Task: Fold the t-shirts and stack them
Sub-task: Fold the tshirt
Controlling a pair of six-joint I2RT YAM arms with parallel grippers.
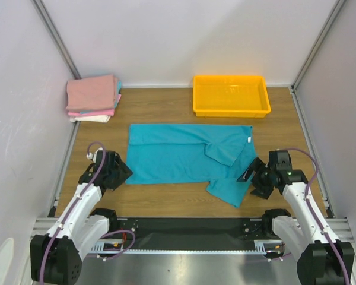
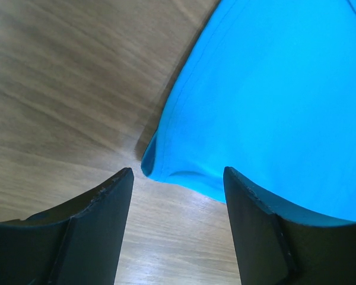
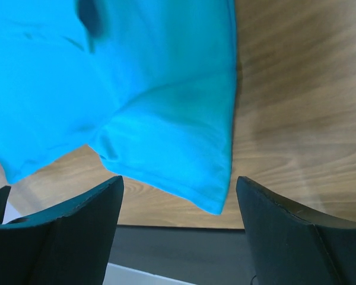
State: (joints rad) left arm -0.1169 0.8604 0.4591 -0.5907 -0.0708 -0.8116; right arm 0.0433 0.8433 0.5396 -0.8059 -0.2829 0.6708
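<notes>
Finds the teal t-shirt (image 1: 187,159) spread flat mid-table, stretched lengthwise left to right, neck label at the far-right end. Places its near-left corner just ahead of the left gripper (image 1: 124,173) and its near-right sleeve just ahead of the right gripper (image 1: 248,176). Shows both released, jaws apart, grasping nothing.

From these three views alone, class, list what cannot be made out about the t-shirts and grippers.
Folded stack, top view: the shirt count; the pink top one covers the layers below.
Neck label on the teal t-shirt, top view: print too small to read.
Left wrist view: only that shirt's corner shows; frame edges cut off the rest.
Right wrist view: the right gripper runs off the bottom edge beyond its fingers.
</notes>
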